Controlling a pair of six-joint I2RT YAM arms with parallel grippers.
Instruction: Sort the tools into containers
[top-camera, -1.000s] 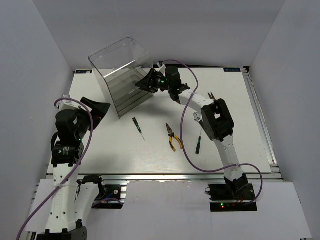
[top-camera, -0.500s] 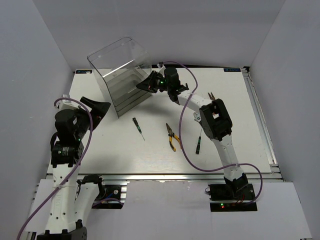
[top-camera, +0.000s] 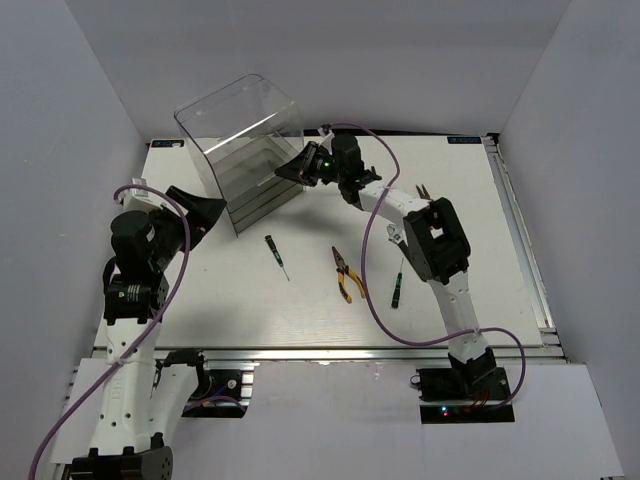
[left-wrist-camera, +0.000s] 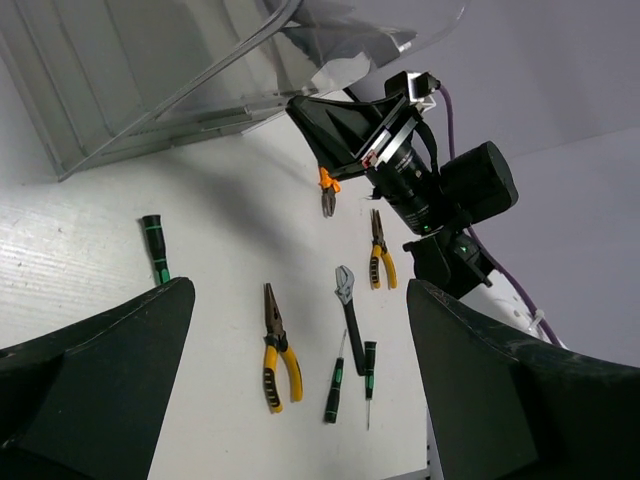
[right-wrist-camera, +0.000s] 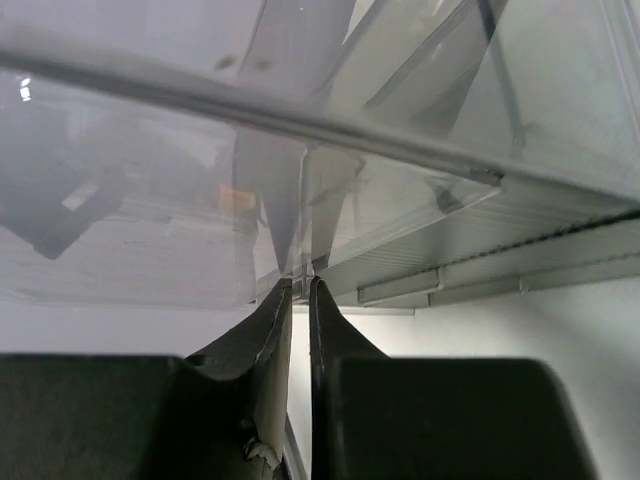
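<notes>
The clear cabinet with stacked see-through drawers stands at the back left. My right gripper reaches its front; in the right wrist view the right gripper is shut on a thin clear tab of a drawer. My left gripper hangs open beside the cabinet's left corner, holding nothing. On the table lie a screwdriver, yellow pliers and another screwdriver. The left wrist view also shows a wrench, a second pair of yellow pliers and orange pliers.
The right arm stretches over the table's right half and partly covers tools there. White walls close in the table on three sides. A metal rail runs along the right edge.
The right gripper's fingers have closed onto the drawer's clear tab. The left arm has shifted slightly up and toward the cabinet. The tools have not moved.
</notes>
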